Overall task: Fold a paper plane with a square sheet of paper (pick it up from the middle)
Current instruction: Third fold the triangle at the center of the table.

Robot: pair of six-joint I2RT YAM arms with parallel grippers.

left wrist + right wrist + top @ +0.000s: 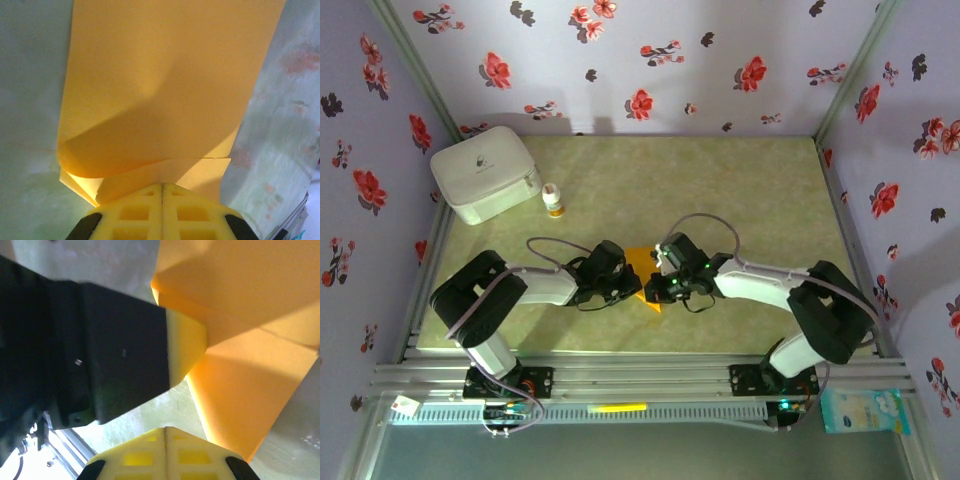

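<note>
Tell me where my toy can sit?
Bare table: the far right corner, and the far middle, right of the orange-capped bottle. Crowded: near middle, where the left gripper and right gripper meet at the orange paper; far left, the white box.

Enclosure: pale lavender walls [670,60] printed with red and dark flowers on three sides; table [740,180], green-beige marbled top; aluminium rail [640,380] along near edge.
</note>
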